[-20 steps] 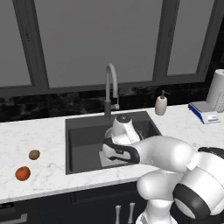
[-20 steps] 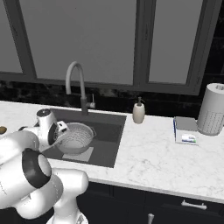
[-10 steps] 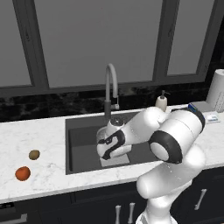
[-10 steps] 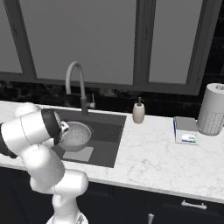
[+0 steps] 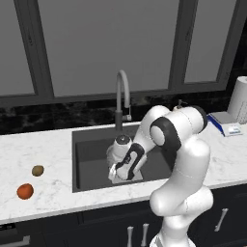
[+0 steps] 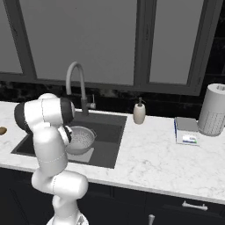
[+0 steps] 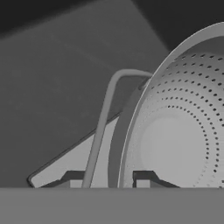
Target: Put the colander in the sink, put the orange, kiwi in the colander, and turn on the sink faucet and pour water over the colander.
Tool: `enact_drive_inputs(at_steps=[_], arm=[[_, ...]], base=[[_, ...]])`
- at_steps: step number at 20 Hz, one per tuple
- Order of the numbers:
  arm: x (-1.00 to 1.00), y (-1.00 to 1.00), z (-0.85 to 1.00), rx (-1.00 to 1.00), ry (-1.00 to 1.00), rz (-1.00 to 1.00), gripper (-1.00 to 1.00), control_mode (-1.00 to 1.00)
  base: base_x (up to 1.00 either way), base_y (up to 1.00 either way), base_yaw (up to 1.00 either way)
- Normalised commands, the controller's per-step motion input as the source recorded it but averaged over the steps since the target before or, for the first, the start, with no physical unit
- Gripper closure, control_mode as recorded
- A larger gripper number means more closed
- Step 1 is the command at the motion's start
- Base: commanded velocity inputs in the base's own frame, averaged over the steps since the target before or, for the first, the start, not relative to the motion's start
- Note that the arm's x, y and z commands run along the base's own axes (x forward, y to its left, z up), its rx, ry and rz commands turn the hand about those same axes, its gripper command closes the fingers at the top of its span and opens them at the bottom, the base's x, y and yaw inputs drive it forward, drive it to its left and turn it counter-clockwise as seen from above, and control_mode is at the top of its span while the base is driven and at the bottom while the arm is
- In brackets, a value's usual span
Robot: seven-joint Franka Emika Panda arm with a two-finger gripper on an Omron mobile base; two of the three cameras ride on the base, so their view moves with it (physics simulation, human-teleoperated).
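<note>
The silver pierced colander (image 6: 81, 139) sits low in the dark grey sink (image 6: 112, 132), over the pale drain plate (image 7: 61, 166). In the hand view its bowl (image 7: 175, 140) lies to the right, and its rim and thin loop handle run between the fingertips. My gripper (image 7: 108, 179) is shut on the colander's rim by that handle. From the left base view my hand (image 5: 121, 164) reaches down into the sink (image 5: 89, 149), below the grey gooseneck faucet (image 5: 122, 94). The kiwi (image 5: 37, 170) and the orange (image 5: 25, 191) lie on the counter left of the sink.
A cream soap dispenser (image 6: 139, 112) stands behind the sink's right corner. Farther right are a blue and white box (image 6: 186, 131) and a paper towel roll (image 6: 213, 110). The faucet (image 6: 77, 83) arches over the basin's back edge. Dark windows back the marble counter (image 6: 149, 154).
My arm has swung from a low, stretched pose to a raised elbow above the sink. The hand moved a little left and down, still holding the colander in the basin.
</note>
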Motion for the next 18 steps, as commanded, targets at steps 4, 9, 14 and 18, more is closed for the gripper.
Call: enact_drive_inputs(at_steps=[4, 9, 14, 18], arm=[[0.36, 0.0, -0.31, -0.09, 0.0, -0.04, 1.0, -1.0], [0.39, 0.0, -0.32, -0.07, 0.0, 0.0, 1.0, -1.0], [0.17, 0.0, -0.22, -0.03, 0.06, 0.0, 1.0, -1.0], [-0.01, 0.0, 0.01, 0.0, 0.09, 0.0, 1.0, -1.0]], base=[[0.0, 0.0, 0.0], [0.0, 0.0, 0.0], [0.0, 0.0, 0.0], [0.0, 0.0, 0.0]])
